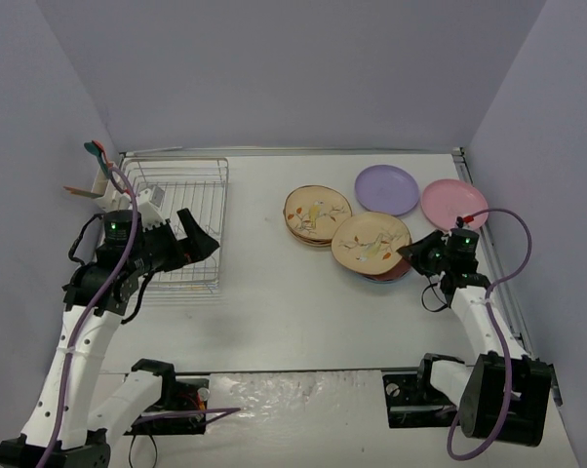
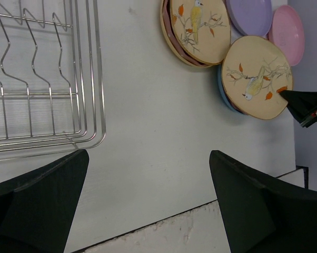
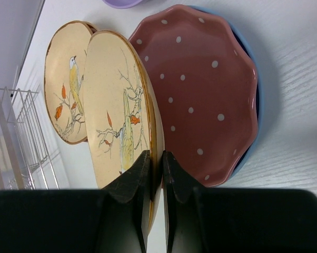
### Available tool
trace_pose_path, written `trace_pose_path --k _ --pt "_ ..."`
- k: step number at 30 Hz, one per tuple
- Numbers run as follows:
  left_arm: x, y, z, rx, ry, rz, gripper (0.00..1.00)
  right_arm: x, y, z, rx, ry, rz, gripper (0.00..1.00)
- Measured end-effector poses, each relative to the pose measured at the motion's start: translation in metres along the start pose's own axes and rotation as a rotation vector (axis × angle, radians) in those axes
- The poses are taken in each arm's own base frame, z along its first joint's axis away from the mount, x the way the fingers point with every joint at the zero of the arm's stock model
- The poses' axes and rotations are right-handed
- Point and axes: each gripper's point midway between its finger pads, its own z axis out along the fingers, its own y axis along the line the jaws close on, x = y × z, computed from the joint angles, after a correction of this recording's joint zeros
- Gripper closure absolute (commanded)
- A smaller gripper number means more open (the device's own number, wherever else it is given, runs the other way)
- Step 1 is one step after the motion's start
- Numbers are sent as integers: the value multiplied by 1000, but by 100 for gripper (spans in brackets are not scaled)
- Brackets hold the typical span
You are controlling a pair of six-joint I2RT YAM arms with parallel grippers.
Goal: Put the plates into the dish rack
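Plates [image 1: 386, 188] are counted at six or more, two tan. One tan plate [image 3: 119, 105] is clamped by the right gripper [image 3: 157, 158]; the left gripper [image 2: 148, 158] is held apart beside one dish rack [image 2: 98, 79].

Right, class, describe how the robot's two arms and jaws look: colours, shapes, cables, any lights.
Both the left arm and right arm have white tubular links, black joint housings and a purple cable looped alongside. Each black wrist shows a small green light. The jaws are matte black, wedge-shaped, tapering to blunt tips.
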Motion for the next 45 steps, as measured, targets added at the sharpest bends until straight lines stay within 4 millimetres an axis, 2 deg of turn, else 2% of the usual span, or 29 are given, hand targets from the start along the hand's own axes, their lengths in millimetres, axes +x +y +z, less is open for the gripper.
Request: trace_pose_path --k 5,13,17,22,27,32,35,40,45 --pt "-10 -16 2 68 -28 -40 3 -6 19 -7 -56 -4 11 100" --pt "-15 -49 15 194 -29 -96 3 -12 69 -17 -267 22 57 100" --pt "-10 -71 32 248 8 -97 3 -5 95 -22 -365 69 59 100" --pt "5 -94 63 273 97 -87 3 10 129 -32 -459 133 10 100" --pt "1 -121 86 307 124 -66 5 29 159 -43 -542 194 -50 100" --pt "-5 -142 88 351 118 -57 16 43 168 -49 -577 239 -74 100" --pt "-2 -152 90 374 131 -50 18 45 168 -49 -576 248 -79 100" --pt "10 -157 94 383 172 -46 20 47 169 -50 -580 257 -81 100" --pt "12 -157 95 384 180 -50 21 49 170 -52 -588 263 -85 100"
